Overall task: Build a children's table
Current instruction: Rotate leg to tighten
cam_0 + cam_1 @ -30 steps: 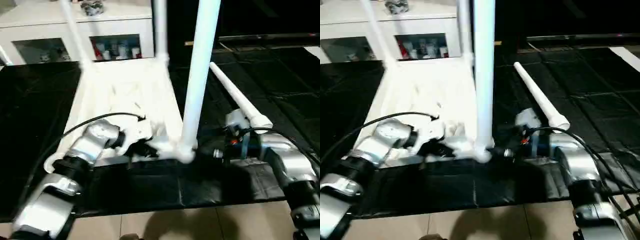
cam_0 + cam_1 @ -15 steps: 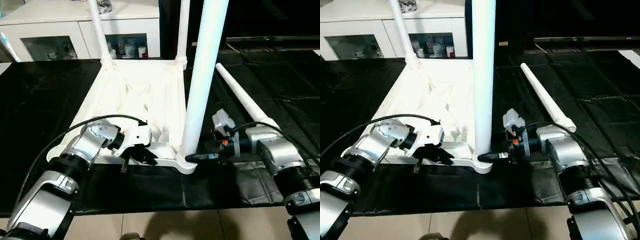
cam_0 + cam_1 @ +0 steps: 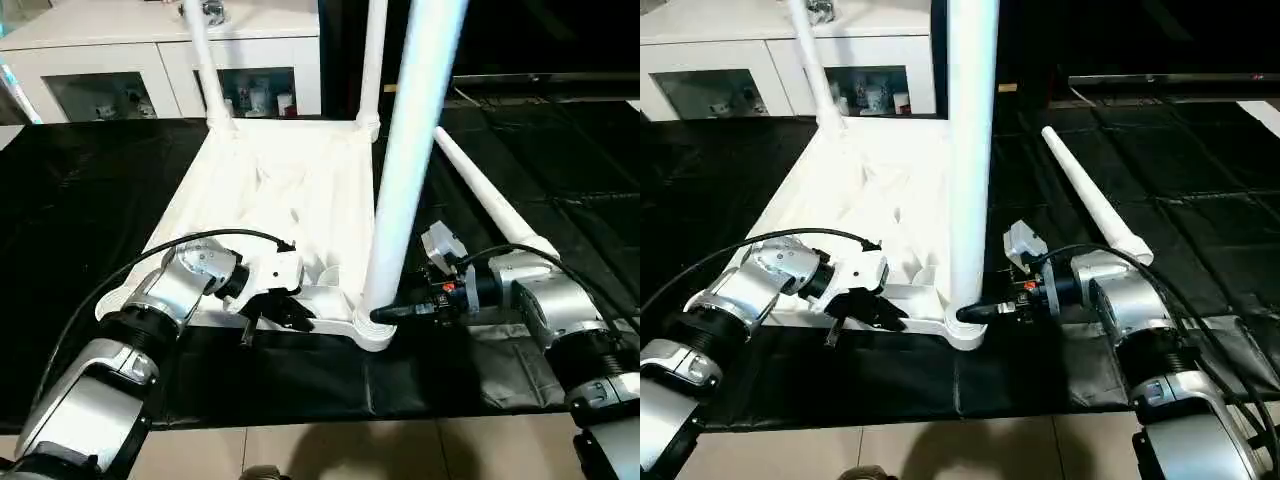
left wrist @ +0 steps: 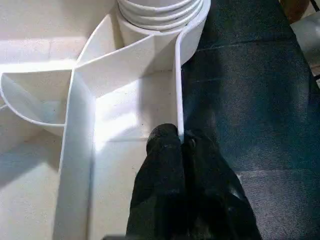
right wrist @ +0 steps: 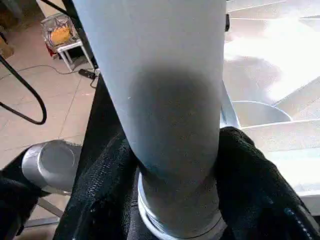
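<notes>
So the table top [image 3: 280, 190] is lying upside down on the black mat [image 3: 80, 220], ribbed side up. Left gripper [image 4: 179, 142] is pinched shut on the top's thin rim, just beside the near corner socket [image 3: 372, 325]. Right gripper [image 5: 175, 165] has its fingers wrapped around the base of the upright leg [image 3: 405, 170] in that socket. Two legs stand in the far sockets, and a spare leg [image 3: 490, 200] lies on the mat beside the top.
</notes>
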Robot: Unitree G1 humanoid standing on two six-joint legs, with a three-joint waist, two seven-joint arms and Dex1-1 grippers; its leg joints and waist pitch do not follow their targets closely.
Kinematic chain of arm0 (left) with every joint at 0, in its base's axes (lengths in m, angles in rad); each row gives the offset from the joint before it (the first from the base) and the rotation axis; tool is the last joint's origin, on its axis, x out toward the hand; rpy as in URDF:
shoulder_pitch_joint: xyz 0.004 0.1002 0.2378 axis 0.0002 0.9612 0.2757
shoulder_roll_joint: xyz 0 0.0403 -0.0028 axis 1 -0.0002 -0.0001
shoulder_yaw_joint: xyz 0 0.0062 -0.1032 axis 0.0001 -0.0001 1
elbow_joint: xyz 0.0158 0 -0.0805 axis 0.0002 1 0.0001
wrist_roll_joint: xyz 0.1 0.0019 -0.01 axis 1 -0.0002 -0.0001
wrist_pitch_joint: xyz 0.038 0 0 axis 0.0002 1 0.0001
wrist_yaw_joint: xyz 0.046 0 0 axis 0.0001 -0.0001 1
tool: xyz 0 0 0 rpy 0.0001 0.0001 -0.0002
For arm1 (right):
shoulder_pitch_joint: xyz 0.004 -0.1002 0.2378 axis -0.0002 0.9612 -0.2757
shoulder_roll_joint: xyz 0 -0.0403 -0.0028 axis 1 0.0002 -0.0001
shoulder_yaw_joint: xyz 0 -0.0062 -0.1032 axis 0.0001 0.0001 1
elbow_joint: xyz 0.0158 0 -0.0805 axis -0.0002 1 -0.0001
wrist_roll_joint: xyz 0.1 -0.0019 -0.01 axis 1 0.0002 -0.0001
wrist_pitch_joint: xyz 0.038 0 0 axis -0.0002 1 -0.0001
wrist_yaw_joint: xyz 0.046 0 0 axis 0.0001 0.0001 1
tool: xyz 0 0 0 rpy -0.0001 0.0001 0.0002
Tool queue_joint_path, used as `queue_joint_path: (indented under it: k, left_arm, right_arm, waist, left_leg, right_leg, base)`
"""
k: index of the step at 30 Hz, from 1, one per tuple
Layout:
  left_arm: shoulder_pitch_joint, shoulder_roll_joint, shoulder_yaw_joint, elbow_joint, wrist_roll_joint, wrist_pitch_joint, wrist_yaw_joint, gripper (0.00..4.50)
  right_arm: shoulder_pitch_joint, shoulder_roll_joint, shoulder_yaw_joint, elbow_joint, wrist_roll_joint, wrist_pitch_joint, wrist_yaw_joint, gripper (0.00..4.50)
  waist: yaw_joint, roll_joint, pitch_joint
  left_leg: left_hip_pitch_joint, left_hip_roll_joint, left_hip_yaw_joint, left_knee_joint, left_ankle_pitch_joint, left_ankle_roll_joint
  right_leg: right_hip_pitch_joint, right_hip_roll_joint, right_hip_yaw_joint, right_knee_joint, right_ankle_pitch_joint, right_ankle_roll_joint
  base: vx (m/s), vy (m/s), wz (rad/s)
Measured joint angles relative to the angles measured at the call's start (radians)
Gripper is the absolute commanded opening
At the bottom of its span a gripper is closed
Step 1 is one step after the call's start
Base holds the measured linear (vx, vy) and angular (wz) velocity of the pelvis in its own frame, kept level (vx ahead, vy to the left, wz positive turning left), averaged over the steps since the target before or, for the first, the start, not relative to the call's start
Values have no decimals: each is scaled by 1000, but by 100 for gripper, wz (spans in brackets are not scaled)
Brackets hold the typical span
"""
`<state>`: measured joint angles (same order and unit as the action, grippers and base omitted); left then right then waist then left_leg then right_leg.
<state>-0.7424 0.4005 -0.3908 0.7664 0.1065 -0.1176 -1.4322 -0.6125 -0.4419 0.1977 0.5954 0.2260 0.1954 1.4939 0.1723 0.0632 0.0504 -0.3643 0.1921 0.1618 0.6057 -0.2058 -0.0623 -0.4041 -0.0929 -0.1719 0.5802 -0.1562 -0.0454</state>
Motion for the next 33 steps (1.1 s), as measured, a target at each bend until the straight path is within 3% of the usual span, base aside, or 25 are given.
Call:
queue_joint_path:
  k: [10, 14, 16, 18, 24, 29, 31, 32, 33]
  left_arm:
    - [-13, -25, 12, 36, -9, 41, -1, 0]
    - [-14, -52, 27, 45, -16, 100, 21, 0]
    - [-16, -76, 62, 67, -21, 164, 84, 0]
    - [-40, -106, 103, 99, -25, 256, 198, 0]
    - [-57, -186, 172, 108, -53, 407, 409, 0]
    - [-62, -231, 219, 59, -41, 506, 578, 0]
    - [-62, -252, 221, 33, -33, 538, 618, 0]
    - [-62, -260, 221, 22, -34, 553, 628, 0]
    - [-62, -264, 221, 14, -34, 562, 632, 0]
  right_arm:
    - [45, 3, -18, -40, 5, 3, -18, 198]
    - [85, 16, -44, -77, 15, 13, -65, 198]
    - [114, 48, -89, -89, 15, 17, -168, 197]
    - [122, 119, -148, -88, 1, 33, -369, 196]
    - [56, 254, -232, -29, -30, 86, -725, 196]
    - [-51, 355, -266, 66, -73, 97, -968, 196]
    - [-68, 361, -269, 79, -81, 95, -1013, 196]
    - [-69, 361, -270, 82, -81, 84, -1020, 252]
    - [-70, 362, -270, 83, -81, 78, -1027, 266]
  waist:
    - [7, 7, -6]
    - [14, 11, -8]
    - [11, 11, -9]
    - [-15, 11, -9]
    - [-88, 11, -8]
    - [-117, 8, -7]
    - [-117, 7, -8]
    - [-115, 7, -8]
    - [-112, 7, -8]
  left_leg:
    - [0, 0, 0, 1, -1, 1]
    - [0, 0, 0, 2, 0, 1]
    - [1, 0, 2, 2, 1, 1]
    - [8, 1, 5, 2, 2, -5]
    - [6, 2, 6, 0, 4, -6]
    - [2, 2, 6, -3, 5, -4]
    - [-1, 2, 6, -4, 4, -1]
    - [-3, 2, 6, -4, 2, 1]
    - [-4, 2, 6, -4, 1, 2]
  right_leg:
    - [1, 0, 0, 0, 1, -2]
    - [1, 0, 0, 1, 0, 1]
    - [4, 0, 1, 1, 1, 2]
    - [3, 0, 2, 2, 1, 3]
    - [3, 0, 1, -1, 4, 4]
    - [0, 0, -1, -2, 4, 3]
    - [-2, 0, -1, -3, 4, 2]
    - [-4, 0, -1, -2, 5, -3]
    - [-5, 0, -1, -2, 5, -3]
  base:
    - [0, 0, 0]
    - [0, 0, 0]
    - [0, 0, 0]
    - [0, 0, 0]
    - [0, 0, 0]
    - [0, 0, 0]
    - [0, 0, 0]
    - [0, 0, 0]
    - [0, 0, 0]
